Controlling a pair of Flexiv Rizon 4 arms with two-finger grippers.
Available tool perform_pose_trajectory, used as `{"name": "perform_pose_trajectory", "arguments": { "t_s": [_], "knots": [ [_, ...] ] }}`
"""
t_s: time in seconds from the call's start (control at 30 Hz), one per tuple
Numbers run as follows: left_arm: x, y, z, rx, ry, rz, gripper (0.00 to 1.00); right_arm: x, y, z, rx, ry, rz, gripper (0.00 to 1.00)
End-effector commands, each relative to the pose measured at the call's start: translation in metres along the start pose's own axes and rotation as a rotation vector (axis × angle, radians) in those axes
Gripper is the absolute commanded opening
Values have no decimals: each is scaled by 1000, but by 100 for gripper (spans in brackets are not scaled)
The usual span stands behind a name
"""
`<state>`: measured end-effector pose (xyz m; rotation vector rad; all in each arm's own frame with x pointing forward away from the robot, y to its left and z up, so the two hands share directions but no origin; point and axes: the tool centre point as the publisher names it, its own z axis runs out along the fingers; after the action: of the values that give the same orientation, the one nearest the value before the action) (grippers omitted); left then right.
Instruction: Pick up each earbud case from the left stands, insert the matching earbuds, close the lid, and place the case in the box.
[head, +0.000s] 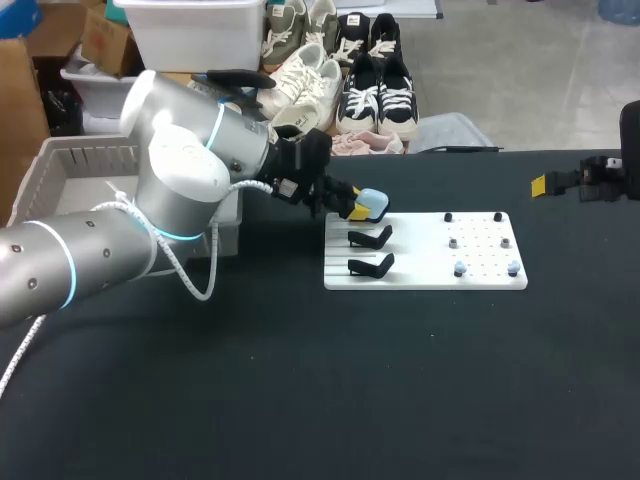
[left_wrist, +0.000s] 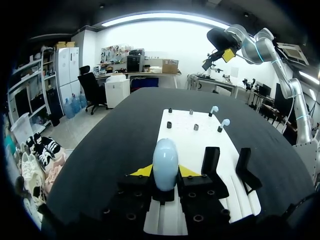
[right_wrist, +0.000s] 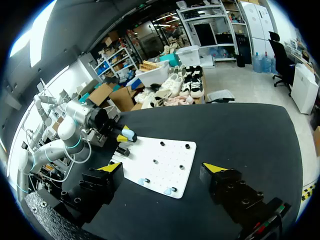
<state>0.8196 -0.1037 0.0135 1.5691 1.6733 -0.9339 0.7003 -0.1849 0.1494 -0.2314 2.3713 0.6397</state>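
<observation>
- Pale-blue earbud case (head: 372, 203) is clenched between the left jaws at the left edge of a white board (head: 480, 275) on the black counter (head: 300, 380). I cannot tell whether it has cleared its stand.
- Two black stands (head: 371, 238) just beside it are bare.
- Two pale-blue earbuds (head: 460, 268) sit on pegs at the board's right.
- Right jaws hang spread and empty, well apart from the board.
- By my judgement, inserting, closing and boxing all remain. The grey box (head: 75, 160) shows no case.
</observation>
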Motion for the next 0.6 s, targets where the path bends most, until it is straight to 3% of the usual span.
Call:
{"name": "perform_pose_trajectory", "arguments": {
  "t_s": [0.03,0.6],
  "knots": [
    [0,0,1,2,-2,2,0,0,0,0,0,1,-1,100],
    [-25,8,-14,-39,-20,22,0,0,0,0,0,1,-1,100]
  ]
}}
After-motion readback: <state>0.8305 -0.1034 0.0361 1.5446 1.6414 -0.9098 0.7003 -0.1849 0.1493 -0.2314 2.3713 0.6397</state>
